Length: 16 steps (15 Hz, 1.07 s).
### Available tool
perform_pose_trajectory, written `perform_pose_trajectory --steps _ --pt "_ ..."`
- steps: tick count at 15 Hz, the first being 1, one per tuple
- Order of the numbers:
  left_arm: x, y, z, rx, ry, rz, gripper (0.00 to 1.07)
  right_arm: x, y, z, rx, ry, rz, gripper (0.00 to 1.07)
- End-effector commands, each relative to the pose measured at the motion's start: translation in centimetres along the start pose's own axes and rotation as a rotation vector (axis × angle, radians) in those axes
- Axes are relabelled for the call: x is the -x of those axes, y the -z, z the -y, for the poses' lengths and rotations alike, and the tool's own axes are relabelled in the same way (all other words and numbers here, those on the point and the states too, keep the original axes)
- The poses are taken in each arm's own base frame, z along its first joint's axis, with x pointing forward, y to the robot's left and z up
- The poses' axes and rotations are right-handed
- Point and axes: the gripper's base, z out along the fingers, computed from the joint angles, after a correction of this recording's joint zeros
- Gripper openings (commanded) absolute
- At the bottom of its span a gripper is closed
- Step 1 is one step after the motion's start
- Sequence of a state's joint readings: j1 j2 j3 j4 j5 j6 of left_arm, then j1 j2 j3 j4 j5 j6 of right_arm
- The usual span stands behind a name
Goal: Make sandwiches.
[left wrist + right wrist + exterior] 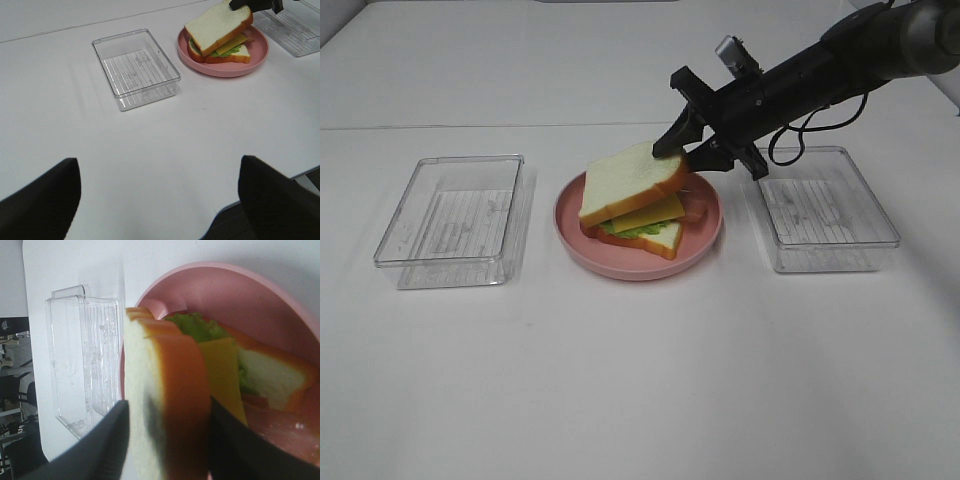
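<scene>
sandwich [640,205], top bread slice [628,180] tilted, lettuce, cheese beneath

The plate [638,262] was pink. On it, the top bread slice [625,180] was white with an orange-brown crust, and so was the bottom slice [655,240]. Between them showed a yellow cheese slice [648,213], green lettuce [630,230] and a reddish-brown strip [695,210]. The right gripper [688,148] was black. Both trays, the left one [450,215] and the right one [828,210], were clear with a ribbed line pattern on the floor. The table [640,380] was white.
</scene>
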State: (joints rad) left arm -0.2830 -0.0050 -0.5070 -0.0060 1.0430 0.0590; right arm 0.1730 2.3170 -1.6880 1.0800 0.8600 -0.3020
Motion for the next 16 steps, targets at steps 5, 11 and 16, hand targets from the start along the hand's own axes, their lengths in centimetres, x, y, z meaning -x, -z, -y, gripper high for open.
perform_pose_trajectory --steps 5,11,16 --pt "-0.1 0.2 0.1 -0.010 0.006 0.036 0.80 -1.0 0.6 -0.4 -0.019 0.080 -0.087 0.83" --pt "-0.1 0.2 0.1 -0.010 0.006 0.036 0.80 -1.6 4.6 -2.1 -0.256 0.232 -0.084 0.83" --pt "-0.1 0.2 0.1 -0.010 0.006 0.036 0.80 -3.8 11.3 -5.7 -0.490 0.394 -0.092 0.83"
